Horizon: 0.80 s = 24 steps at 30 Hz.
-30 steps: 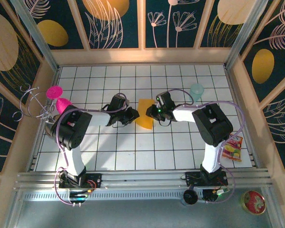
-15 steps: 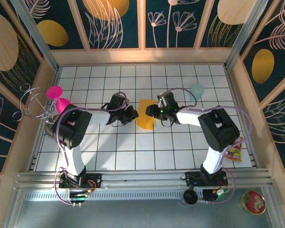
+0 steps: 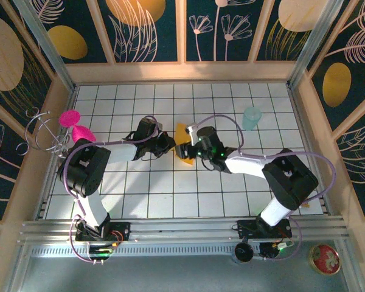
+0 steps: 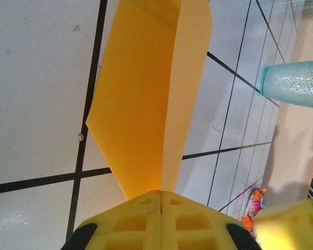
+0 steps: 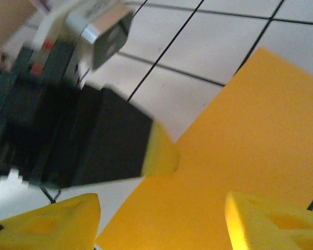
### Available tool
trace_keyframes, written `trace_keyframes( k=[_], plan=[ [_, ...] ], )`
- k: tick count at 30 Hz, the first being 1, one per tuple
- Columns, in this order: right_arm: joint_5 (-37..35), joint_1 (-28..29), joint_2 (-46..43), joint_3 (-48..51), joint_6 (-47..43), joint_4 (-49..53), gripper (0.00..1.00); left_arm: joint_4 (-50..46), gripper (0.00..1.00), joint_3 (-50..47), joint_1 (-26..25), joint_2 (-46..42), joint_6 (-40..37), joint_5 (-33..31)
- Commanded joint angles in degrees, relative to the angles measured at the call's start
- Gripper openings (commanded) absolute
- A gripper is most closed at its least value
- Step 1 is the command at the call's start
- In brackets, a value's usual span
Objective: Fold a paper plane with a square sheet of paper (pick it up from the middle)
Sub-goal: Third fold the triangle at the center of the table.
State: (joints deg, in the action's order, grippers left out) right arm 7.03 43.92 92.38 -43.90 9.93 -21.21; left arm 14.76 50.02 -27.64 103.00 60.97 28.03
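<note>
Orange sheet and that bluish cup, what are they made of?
The orange sheet looks like thin matte paper: it shows a sharp, straight crease. The bluish cup seems to be see-through plastic with a bumpy, dimpled skin, though glass cannot be ruled out.

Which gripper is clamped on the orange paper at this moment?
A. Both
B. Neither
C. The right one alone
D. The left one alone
D: the yellow pads of the left gripper are pressed together on the edge of the orange paper, while those of the right gripper stand wide apart over the sheet.
</note>
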Motion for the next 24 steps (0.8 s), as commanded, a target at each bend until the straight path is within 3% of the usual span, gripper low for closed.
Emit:
trace_keyframes(
  k=[1,8,14,18,24],
  plan=[
    [-6.58,3.80,-1.35,1.83,-8.08,-2.65,0.64,-0.34,0.00,0.51,0.39,-1.38,0.56,0.02],
    [-16.92,8.48,3.92,1.28,-12.82,-2.89,0.62,-1.00,0.00,0.88,0.47,-1.62,0.20,0.09],
    [-22.01,8.81,5.62,2.05,-14.06,-6.03,0.58,-1.40,0.00,1.15,0.48,-1.89,0.10,0.00],
    [-22.02,8.82,4.22,3.24,-14.86,-7.69,0.53,-1.40,0.00,1.13,0.48,-1.79,0.16,-0.01],
    [-18.83,8.86,3.16,3.56,-16.76,-7.19,0.36,-1.58,0.00,1.57,0.48,-1.59,0.20,0.04]
  ],
)
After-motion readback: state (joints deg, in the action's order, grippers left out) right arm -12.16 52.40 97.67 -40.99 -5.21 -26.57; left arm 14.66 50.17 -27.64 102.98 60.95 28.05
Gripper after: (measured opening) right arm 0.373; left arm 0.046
